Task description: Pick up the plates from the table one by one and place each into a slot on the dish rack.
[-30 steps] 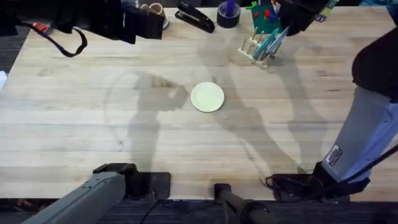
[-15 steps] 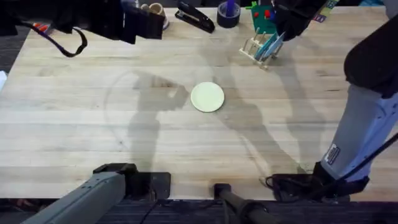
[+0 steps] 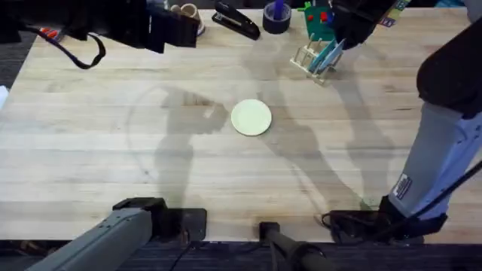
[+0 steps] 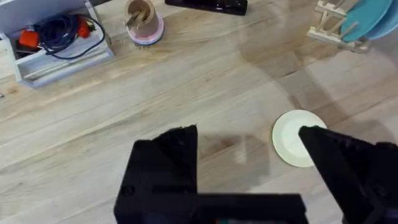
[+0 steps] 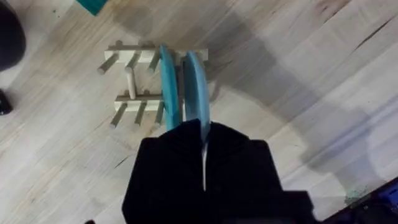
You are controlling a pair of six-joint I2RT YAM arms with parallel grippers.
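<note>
A pale cream-yellow plate (image 3: 251, 118) lies flat near the middle of the table (image 3: 113, 173); it also appears as the plate (image 4: 295, 138) in the left wrist view. At the far right stands the small wooden dish rack (image 3: 310, 60), with two blue plates on edge between its pegs. My right gripper (image 3: 340, 36) is over the rack. In the right wrist view that gripper (image 5: 203, 127) is shut on the rim of the lighter blue plate (image 5: 195, 87), beside a teal plate (image 5: 168, 84) in the rack (image 5: 130, 99). My left gripper (image 4: 249, 155) hangs open and empty, high over the far left of the table.
Along the far edge sit a black stapler (image 3: 236, 20), a dark tape roll (image 3: 276, 16) and a green board with coloured blocks (image 3: 319, 20). A grey tray of cables (image 4: 53, 43) and a small cup (image 4: 143, 18) are near the left arm. Cables lie by the right arm's base (image 3: 354, 222).
My right gripper has moved slightly left and down onto the rack with the blue plate. The left arm and the cream plate have not moved.
</note>
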